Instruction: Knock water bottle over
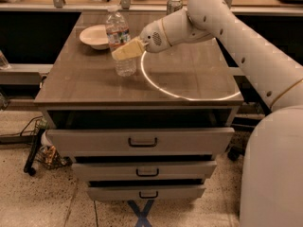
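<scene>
The water bottle is a clear ribbed bottle with a white cap and a narrow label band. It leans to the left on the wooden table top, left of middle. My gripper reaches in from the right on the white arm. Its cream fingers are partly open and lie across the front of the bottle at mid-height, seemingly touching it. They hold nothing. The bottle's middle is hidden behind the fingers.
A white bowl sits just behind and left of the bottle. A silver-green soda can stands at the table's back edge. A bright ring of light lies on the right half. Drawers are below the front edge.
</scene>
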You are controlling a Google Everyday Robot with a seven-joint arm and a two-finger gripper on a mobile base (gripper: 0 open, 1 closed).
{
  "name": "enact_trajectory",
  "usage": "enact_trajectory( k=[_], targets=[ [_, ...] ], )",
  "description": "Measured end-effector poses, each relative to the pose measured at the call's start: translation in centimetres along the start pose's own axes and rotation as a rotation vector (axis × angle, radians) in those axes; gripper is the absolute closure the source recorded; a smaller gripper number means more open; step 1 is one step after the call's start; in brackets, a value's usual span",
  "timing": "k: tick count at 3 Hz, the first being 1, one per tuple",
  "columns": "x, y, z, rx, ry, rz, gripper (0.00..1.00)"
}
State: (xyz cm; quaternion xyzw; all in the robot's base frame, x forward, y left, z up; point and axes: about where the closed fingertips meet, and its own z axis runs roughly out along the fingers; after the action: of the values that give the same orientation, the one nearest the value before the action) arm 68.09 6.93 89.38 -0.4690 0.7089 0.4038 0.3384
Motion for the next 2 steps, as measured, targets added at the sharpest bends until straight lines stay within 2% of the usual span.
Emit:
enact_trajectory(
  k=[1,2],
  targets=[
    [-2.9,0.1,-1.9,0.083,0.059,-0.121,0.88],
    [-4.6,0.3,-3.9,0.228,0.242,-0.341,1.0]
  ],
)
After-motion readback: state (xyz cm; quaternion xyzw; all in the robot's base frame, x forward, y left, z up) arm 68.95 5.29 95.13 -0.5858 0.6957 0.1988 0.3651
